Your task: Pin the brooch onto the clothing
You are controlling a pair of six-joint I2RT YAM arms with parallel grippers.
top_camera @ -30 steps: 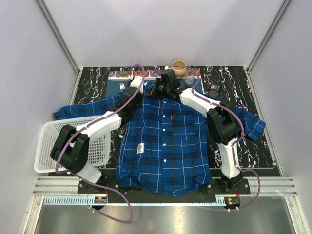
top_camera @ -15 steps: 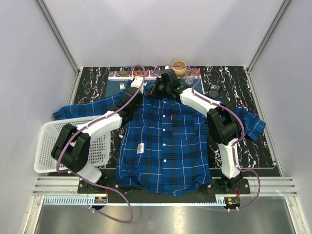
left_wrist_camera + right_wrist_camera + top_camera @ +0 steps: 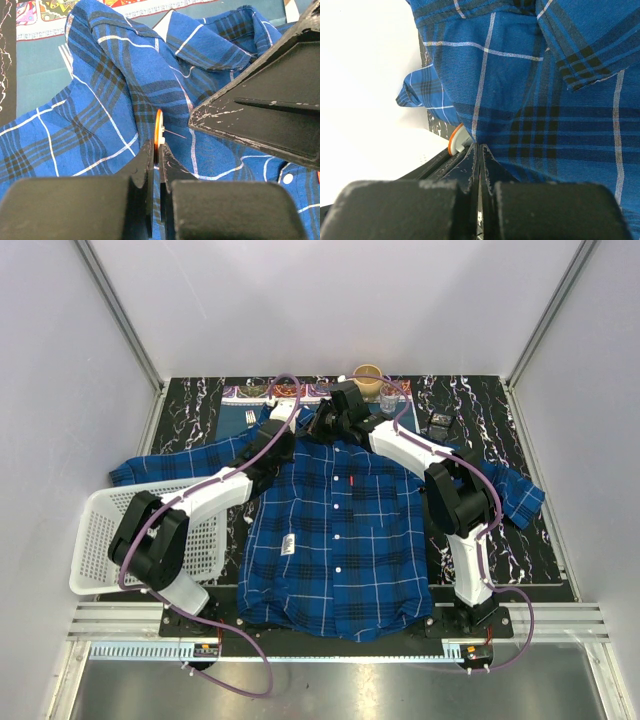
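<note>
Brooch (image 3: 158,128) is sitting edge-on in our left gripper (image 3: 156,150), whose jaws are gripping the orange disc with only a thin slit between them. Its bare pin (image 3: 175,134) is pointing sideways just over the cloth, not entering it as far as we are seeing. Our right gripper (image 3: 479,150) is working just beside it, jaws pressed together and, we are judging, pinching up a fold of the shirt (image 3: 340,540) near the collar, so the fabric is rising into a ridge next to the disc. We are reckoning the task as partway along: the brooch is in hand and at the shirt by the collar, and the cloth is being held ready, while piercing the fabric and fastening the clasp are waiting to be done. Moving outward, the shirt is lying buttoned and spread out, sleeves wide, on a black marbled table (image 3: 520,410). A white basket (image 3: 100,530) is sitting just beside its left side, a patterned mat (image 3: 250,392) and a cup (image 3: 368,375) are lying at the far edge, and pale walls are enclosing the cell.
</note>
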